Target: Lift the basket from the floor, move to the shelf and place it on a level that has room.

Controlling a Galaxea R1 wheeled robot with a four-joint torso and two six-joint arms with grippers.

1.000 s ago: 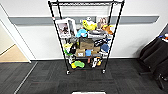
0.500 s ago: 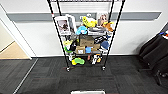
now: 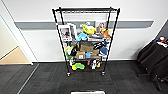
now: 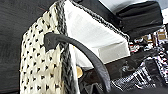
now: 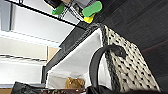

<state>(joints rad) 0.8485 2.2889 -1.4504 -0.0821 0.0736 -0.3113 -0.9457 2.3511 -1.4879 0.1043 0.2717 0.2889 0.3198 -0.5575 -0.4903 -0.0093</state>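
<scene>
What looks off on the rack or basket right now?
Nothing damaged or spilled. The shelf stands upright; its middle tiers are crammed with toys and boxes, while the top level is bare. The basket looks intact.

Dark carpet [image 3: 50, 80] fills the lower frame; a white wall [image 3: 140, 10] with a grey band [image 3: 37, 25] spans the top (black-draped table [image 3: 152, 56] at right).

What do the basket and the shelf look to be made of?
The basket: cream woven fibre by its plaited pattern, with a darker braided rim, a dark loop handle and what looks like a white cloth lining. The shelf: thin black metal wire, apparently, with slim posts.
</scene>
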